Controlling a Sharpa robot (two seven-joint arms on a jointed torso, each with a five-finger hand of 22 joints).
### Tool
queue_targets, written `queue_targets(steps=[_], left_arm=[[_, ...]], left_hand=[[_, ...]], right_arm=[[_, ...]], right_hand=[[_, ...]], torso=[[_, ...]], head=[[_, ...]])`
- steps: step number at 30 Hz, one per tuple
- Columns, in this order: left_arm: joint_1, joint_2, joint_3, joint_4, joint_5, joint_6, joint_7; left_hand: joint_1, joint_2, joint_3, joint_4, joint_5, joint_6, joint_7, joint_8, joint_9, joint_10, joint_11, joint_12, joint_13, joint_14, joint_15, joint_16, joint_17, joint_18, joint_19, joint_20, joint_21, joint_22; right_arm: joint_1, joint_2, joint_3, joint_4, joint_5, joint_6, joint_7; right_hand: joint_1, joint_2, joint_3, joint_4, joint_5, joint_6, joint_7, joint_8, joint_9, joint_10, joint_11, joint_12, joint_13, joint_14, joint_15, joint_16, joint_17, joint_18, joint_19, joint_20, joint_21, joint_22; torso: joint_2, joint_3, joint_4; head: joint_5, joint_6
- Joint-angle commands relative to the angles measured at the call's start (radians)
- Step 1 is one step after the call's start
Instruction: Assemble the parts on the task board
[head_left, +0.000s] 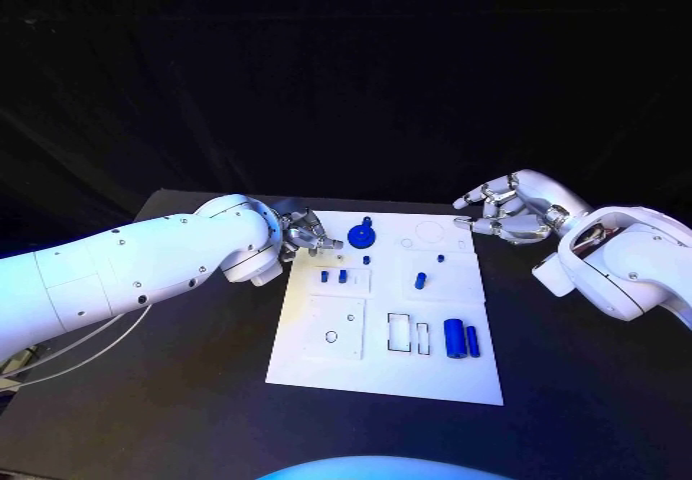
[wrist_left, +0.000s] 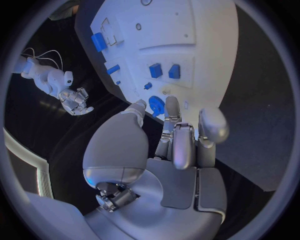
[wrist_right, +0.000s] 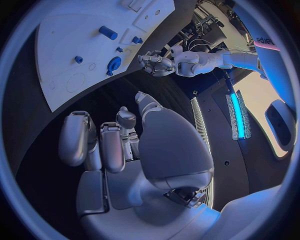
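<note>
Near edge: two blue cylindrical parts (head_left: 460, 338) lie side by side on the flat white rectangular task board (head_left: 375, 372), which rests on the black desk (head_left: 188, 380).
Left hand (head_left: 307, 235): at the board's far left edge, fingers curled, tips just beside the round blue disc part (head_left: 361, 238); whether it touches cannot be told.
Right hand (head_left: 500, 213): above the desk off the far right corner, fingers loosely curled and apart, holding nothing.

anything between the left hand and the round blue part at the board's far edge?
Nothing. In the left wrist view, the silver left hand has fingertips right at the round blue part on the white task board; whether they touch is unclear.
</note>
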Motion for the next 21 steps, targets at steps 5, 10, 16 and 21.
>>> queue_targets(steps=[5,10,16,21], left_arm=[[-0.004,0.044,-0.022,-0.015,-0.126,-0.159,0.39],[-0.016,0.075,-0.031,-0.03,-0.305,-0.144,0.438],[-0.024,0.107,-0.035,-0.051,-0.458,-0.099,0.42],[-0.025,0.13,-0.036,-0.069,-0.527,-0.054,0.392]], left_hand=[[0.249,-0.043,0.169,-0.069,0.008,-0.006,0.024,-0.072,-0.105,-0.116,0.025,-0.145,-0.121,-0.131,0.024,-0.28,-0.208,0.025,-0.069,0.026,-0.138,-0.141],[0.248,-0.093,0.198,-0.055,0.005,0.009,0.025,-0.123,-0.177,-0.147,0.037,-0.223,-0.201,-0.143,0.033,-0.354,-0.296,0.025,-0.06,0.034,-0.147,-0.148],[0.246,-0.116,0.201,-0.045,0.003,0.072,0.022,-0.175,-0.264,-0.133,0.044,-0.3,-0.305,-0.079,0.035,-0.295,-0.305,-0.002,0.031,0.036,-0.024,-0.002],[0.245,-0.119,0.19,-0.047,0.003,0.097,0.016,-0.199,-0.301,-0.131,0.045,-0.324,-0.344,-0.042,0.033,-0.234,-0.284,-0.018,0.07,0.038,0.045,0.081]], right_arm=[[0.0,0.0,0.0,-0.001,0.001,-0.005,0.006],[0.0,0.002,0.0,-0.001,0.002,-0.005,0.008],[0.0,0.004,0.0,0.0,0.002,-0.004,0.009],[0.0,0.006,0.0,0.001,0.002,-0.003,0.009]], right_hand=[[-0.007,0.0,0.001,0.006,0.006,-0.001,0.004,0.007,-0.002,-0.011,-0.003,-0.007,-0.005,0.048,-0.004,-0.008,0.095,0.016,-0.011,0.0,-0.013,-0.006],[-0.006,0.0,0.002,0.005,0.007,-0.001,0.004,0.007,-0.002,-0.014,-0.003,-0.01,-0.008,0.047,-0.004,-0.008,0.095,0.016,-0.011,0.0,-0.014,-0.006],[-0.006,0.0,0.002,0.005,0.007,-0.001,0.004,0.007,-0.002,-0.014,-0.003,-0.01,-0.008,0.047,-0.004,-0.008,0.095,0.016,-0.011,0.0,-0.014,-0.006],[-0.004,0.0,0.003,0.005,0.008,-0.001,0.004,0.007,-0.002,-0.014,-0.003,-0.008,-0.007,0.048,-0.004,-0.006,0.097,0.016,-0.01,0.0,-0.012,-0.004]], torso=[[0.002,-0.0005,-0.0035],[0.002,0.0013,-0.0053],[0.004,0.0017,-0.0065],[0.004,0.0019,-0.0063]], head=[[-0.011,0.019],[-0.015,0.021],[-0.018,0.023],[-0.019,0.021]])
